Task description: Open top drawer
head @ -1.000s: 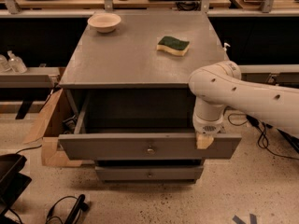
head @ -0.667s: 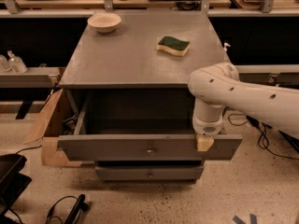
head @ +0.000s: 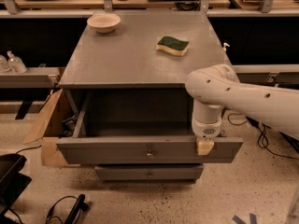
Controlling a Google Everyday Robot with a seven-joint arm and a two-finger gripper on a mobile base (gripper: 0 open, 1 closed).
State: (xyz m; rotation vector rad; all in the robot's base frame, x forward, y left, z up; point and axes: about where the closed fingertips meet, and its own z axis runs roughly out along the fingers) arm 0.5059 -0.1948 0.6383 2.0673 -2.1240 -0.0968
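Cabinet top (head: 135, 55) bears bowl (head: 103, 22) and sponge (head: 172, 45); hand (head: 205, 146) below its front edge.

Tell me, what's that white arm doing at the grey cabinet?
A one-armed robot is opening the cabinet's top drawer, which stands pulled far out, its deep box exposed. The gripper sits at the drawer front's upper edge, right of the round knob. A bowl and a sponge lie on the cabinet top.

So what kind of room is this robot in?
Probably a robot lab or workshop: workbenches behind, loose cables on the speckled floor, and a grey cabinet. The gripper sits at the open top drawer's front edge.
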